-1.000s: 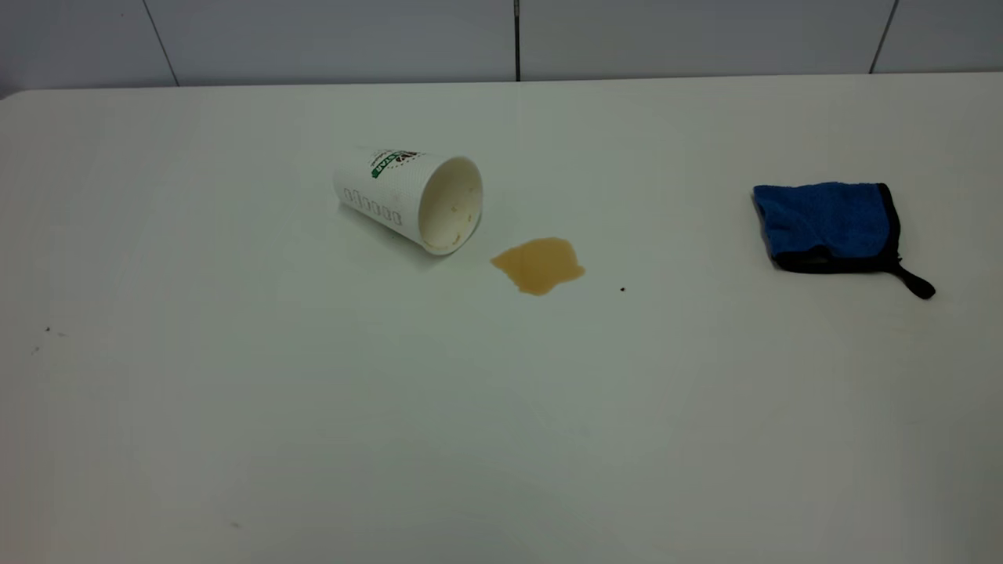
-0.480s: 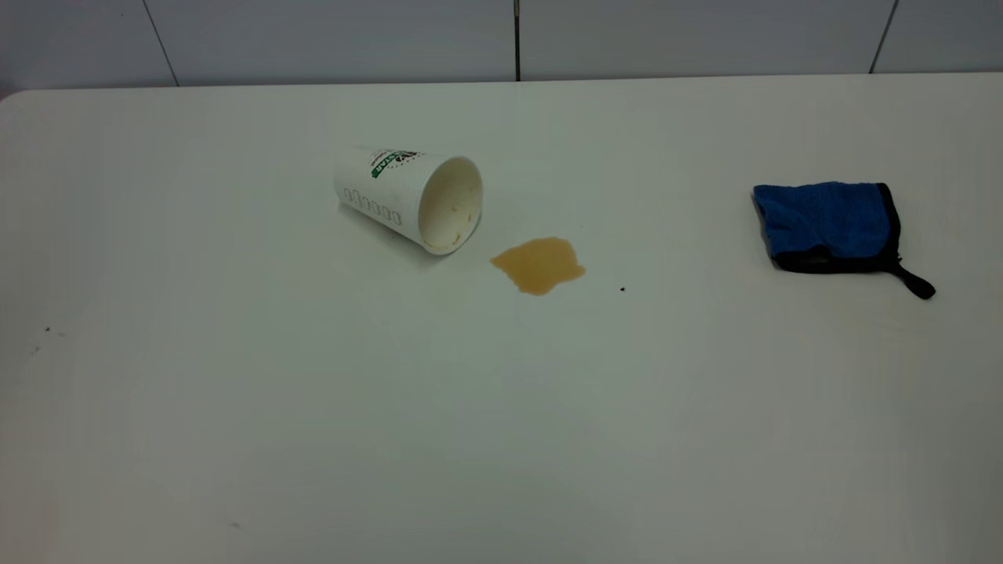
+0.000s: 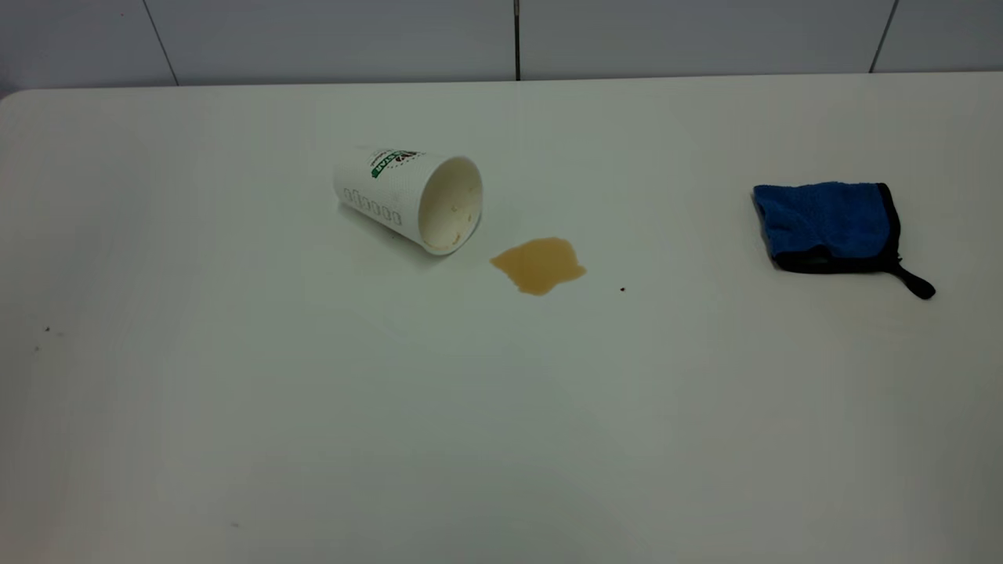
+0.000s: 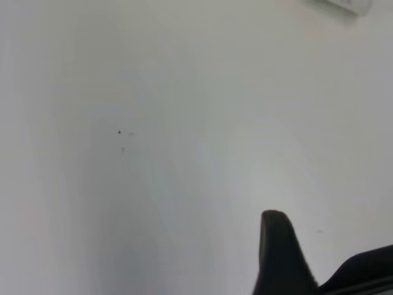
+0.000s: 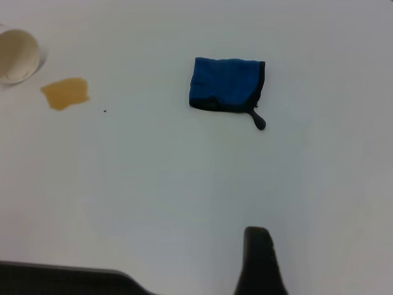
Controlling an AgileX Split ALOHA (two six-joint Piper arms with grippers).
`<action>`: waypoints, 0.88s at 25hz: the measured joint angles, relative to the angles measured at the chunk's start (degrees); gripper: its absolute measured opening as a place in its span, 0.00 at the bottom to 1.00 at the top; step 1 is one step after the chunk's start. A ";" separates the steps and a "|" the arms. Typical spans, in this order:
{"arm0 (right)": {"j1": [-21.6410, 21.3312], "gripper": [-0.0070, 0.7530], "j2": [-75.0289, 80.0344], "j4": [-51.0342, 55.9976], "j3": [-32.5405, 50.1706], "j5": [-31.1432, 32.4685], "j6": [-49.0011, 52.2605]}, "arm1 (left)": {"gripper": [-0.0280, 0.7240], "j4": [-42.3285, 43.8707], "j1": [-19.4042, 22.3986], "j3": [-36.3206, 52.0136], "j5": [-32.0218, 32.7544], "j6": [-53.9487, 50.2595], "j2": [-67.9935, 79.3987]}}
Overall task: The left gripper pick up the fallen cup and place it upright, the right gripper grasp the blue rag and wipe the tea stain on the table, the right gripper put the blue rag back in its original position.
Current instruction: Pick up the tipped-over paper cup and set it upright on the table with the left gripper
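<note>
The cup (image 3: 407, 197) lies on its side on the white table (image 3: 313, 407), left of centre, its mouth turned toward the tea stain (image 3: 539, 265). That stain is a small amber puddle just right of the cup's rim. The blue rag (image 3: 831, 223) lies folded far to the right, black tab pointing right. Neither arm shows in the exterior view. My left gripper (image 4: 276, 252) hangs over bare table. My right gripper (image 5: 258, 258) is well short of the rag (image 5: 226, 84), with the stain (image 5: 65, 93) and cup (image 5: 17, 55) farther off.
A tiny dark speck (image 3: 623, 289) sits right of the stain. A few faint marks (image 3: 47, 330) dot the table's left side. A grey panelled wall (image 3: 517, 39) runs behind the table's far edge.
</note>
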 joint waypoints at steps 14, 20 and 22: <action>0.00 0.77 0.00 0.00 0.00 0.00 0.00 | 0.66 35.09 -22.27 -12.60 -9.20 -29.47 37.23; 0.00 0.77 0.00 0.00 0.00 0.00 0.00 | 0.66 47.45 -28.23 -23.62 -7.57 -39.85 51.02; 0.00 0.77 0.00 0.00 0.00 0.00 0.00 | 0.66 49.35 -29.87 -26.97 -6.92 -40.15 54.48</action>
